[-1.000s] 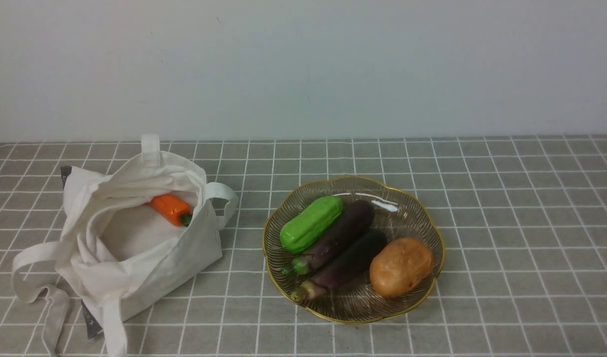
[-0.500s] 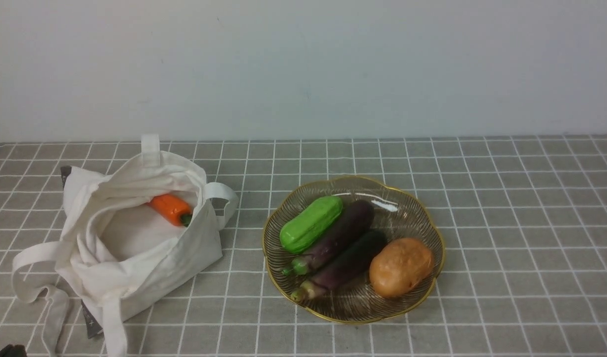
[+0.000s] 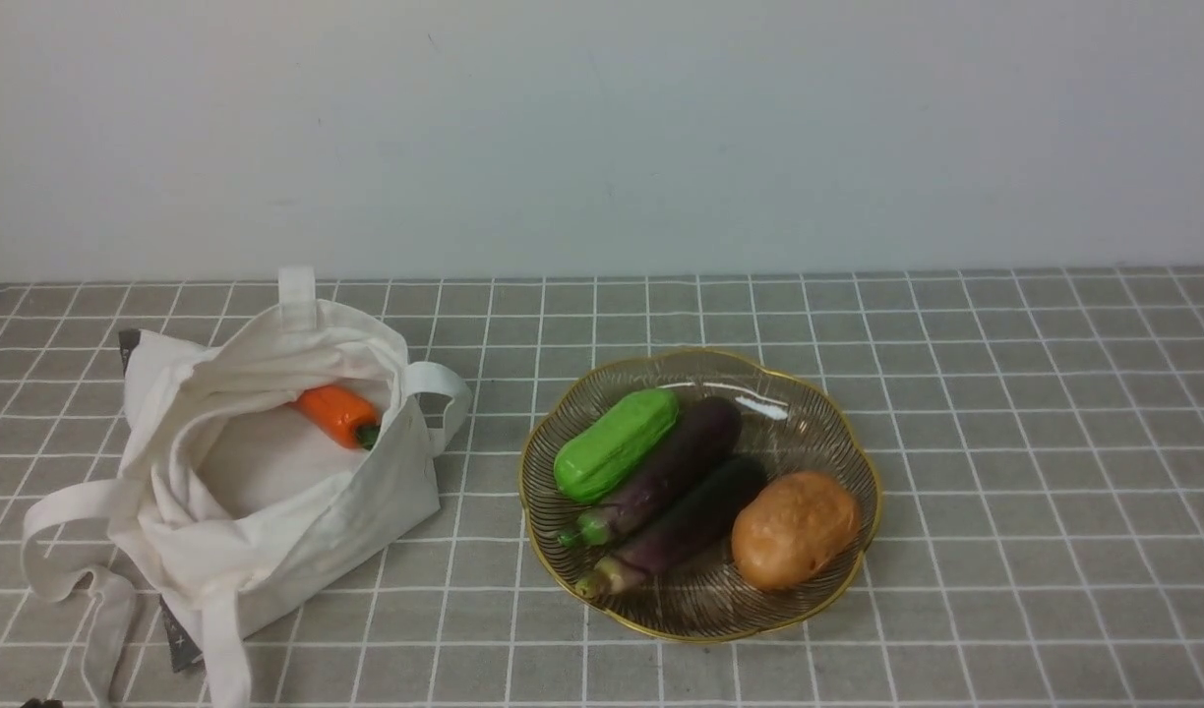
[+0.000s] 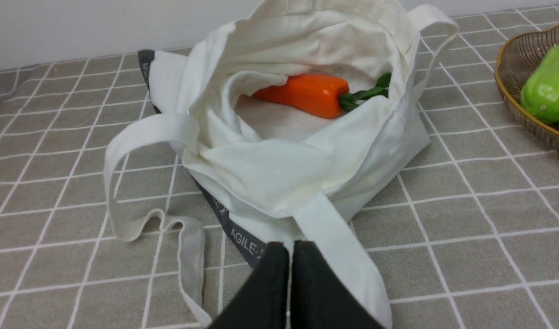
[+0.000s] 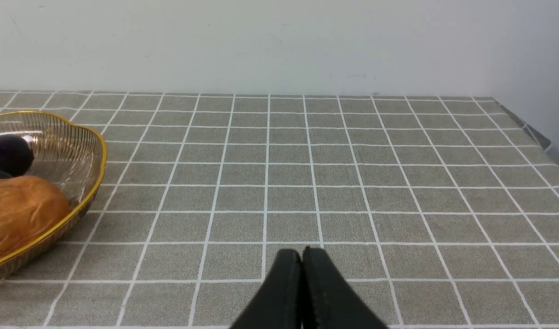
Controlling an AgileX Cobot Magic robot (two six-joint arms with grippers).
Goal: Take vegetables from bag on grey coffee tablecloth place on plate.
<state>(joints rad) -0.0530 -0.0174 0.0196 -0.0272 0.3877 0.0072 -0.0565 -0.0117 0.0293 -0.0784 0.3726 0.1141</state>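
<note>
L gripper (image 4: 290, 256) pressed together, empty, near side of bag (image 4: 279, 173); pulled back vs 0.5 s ago
R gripper (image 5: 302, 262) likewise closed, idle. Orange veg (image 3: 338, 414) unmoved in bag; slim eggplant (image 3: 676, 531) on plate (image 3: 858, 551), so one pick outstanding

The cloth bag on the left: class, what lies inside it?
Inside the bag one orange vegetable with a green stem lies near the back of the opening. Folds of cloth cover the rest of the inside, so anything deeper cannot be seen.
</note>
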